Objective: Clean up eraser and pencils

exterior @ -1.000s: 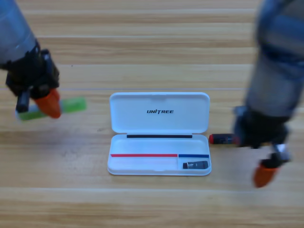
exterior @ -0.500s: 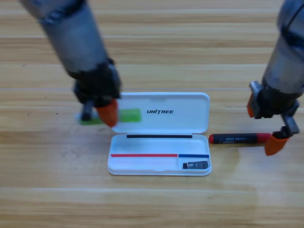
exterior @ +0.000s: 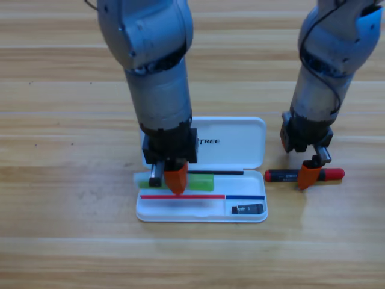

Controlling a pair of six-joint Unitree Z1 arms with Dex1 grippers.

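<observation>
The lime green pencil (exterior: pixel 201 182) lies crosswise over the back of the white case's tray (exterior: pixel 180 215), with my left gripper (exterior: pixel 171 178) pointing straight down and shut on its middle. The red pencil (exterior: pixel 329 174) with its black label band rests on the table just right of the case. My right gripper (exterior: pixel 304 166) is open above that pencil's middle, and its lower orange fingertip (exterior: pixel 308 176) sits right at the pencil. The small dark eraser (exterior: pixel 248 209) lies in the tray's lower right compartment.
The case's lid (exterior: pixel 234 135) lies open flat behind the tray, partly covered by the left arm (exterior: pixel 156 78). The right arm (exterior: pixel 328 66) comes down from the upper right. Bare wooden table (exterior: pixel 66 180) surrounds the case.
My left gripper carried the green pencil rightward from the table to over the case's tray. My right gripper moved left and inward until it is over the red pencil's middle.
</observation>
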